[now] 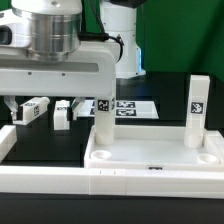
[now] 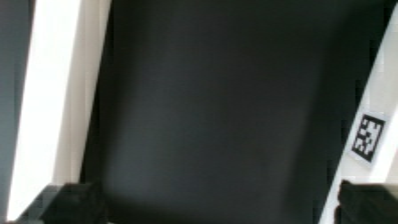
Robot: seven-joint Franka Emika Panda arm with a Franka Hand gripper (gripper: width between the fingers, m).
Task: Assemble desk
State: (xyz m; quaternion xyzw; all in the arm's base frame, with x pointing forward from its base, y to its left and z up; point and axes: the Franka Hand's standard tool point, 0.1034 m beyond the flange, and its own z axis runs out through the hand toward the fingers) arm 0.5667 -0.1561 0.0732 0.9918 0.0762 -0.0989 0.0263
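The white tray-like tabletop (image 1: pixel 150 158) lies at the exterior view's lower right. Two white legs stand upright in it, one at its far left corner (image 1: pixel 103 122) and one at its far right corner (image 1: pixel 197 110). Two more tagged legs (image 1: pixel 35 110) (image 1: pixel 62 113) lie loose on the black table behind. My gripper (image 1: pixel 48 100) hangs over the left part of the table, in front of the loose legs. In the wrist view my gripper (image 2: pixel 217 207) is open and empty, with only black table between its dark fingertips (image 2: pixel 71 205). A white tagged piece (image 2: pixel 366 135) shows at one edge.
The marker board (image 1: pixel 132 107) lies flat behind the tabletop. A long white border rail (image 1: pixel 50 182) runs along the front and up the left side. It may be the white strip in the wrist view (image 2: pixel 54 100). My arm's base (image 1: pixel 122 40) stands at the back.
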